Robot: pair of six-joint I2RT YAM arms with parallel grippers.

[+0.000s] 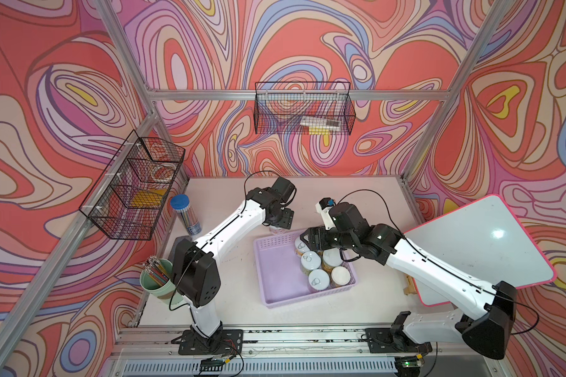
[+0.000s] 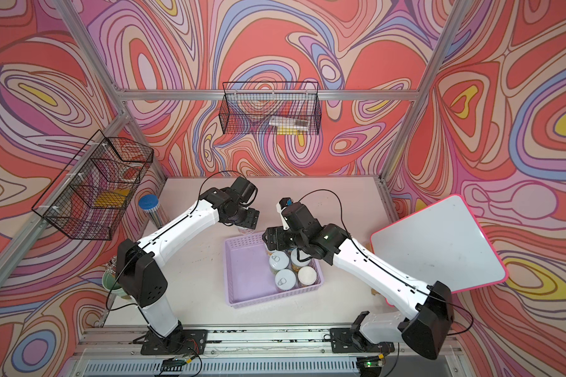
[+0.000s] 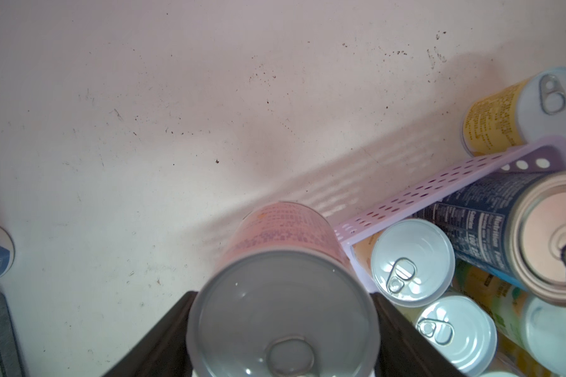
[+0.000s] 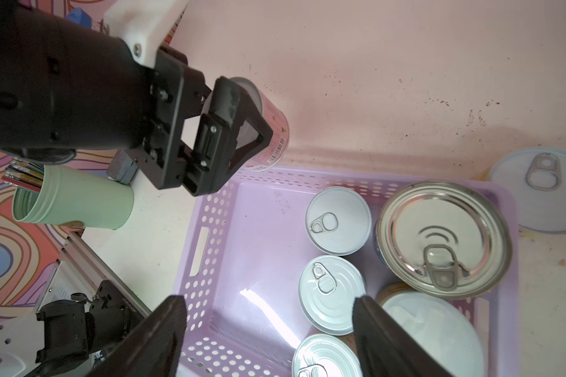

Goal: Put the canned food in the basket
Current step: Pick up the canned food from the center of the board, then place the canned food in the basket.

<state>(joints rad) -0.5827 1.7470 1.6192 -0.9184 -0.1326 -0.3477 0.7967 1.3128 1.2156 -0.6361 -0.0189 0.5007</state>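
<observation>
Swirling coral, lilac and yellow walls are closing in your pale, scuffed surface (image 1: 239,293), with black wire baskets (image 1: 303,109) hanging on the frame.

You are well past halfway, by my reckoning. Six cans are showing inside the lilac basket (image 4: 265,228), all crowding toward one end. Three small pull-tab cans (image 4: 339,220) are standing in a row, with the big blue-labelled can (image 4: 445,238) and two plain-topped cans (image 1: 340,275) beside them.

Your left gripper (image 1: 280,225) is clamping the pink-labelled can (image 3: 281,293) by its sides, just outside the basket's far wall and not yet over the rim. Whether it is clear of the surface I cannot tell. Your right gripper (image 4: 268,303) is hanging over the basket, jaws apart and nothing between them.

One yellow-labelled can (image 3: 494,120) is standing on the surface just beyond the basket's far corner, so that one and the pink one are what you are left with. I cannot tell whether the arms are hiding more.

Along the left edge, a blue-capped tube (image 1: 185,215) and a green cup of pencils (image 1: 159,287) are standing well apart from the basket. A pink-rimmed white board (image 1: 481,248) is jutting out on the right.
</observation>
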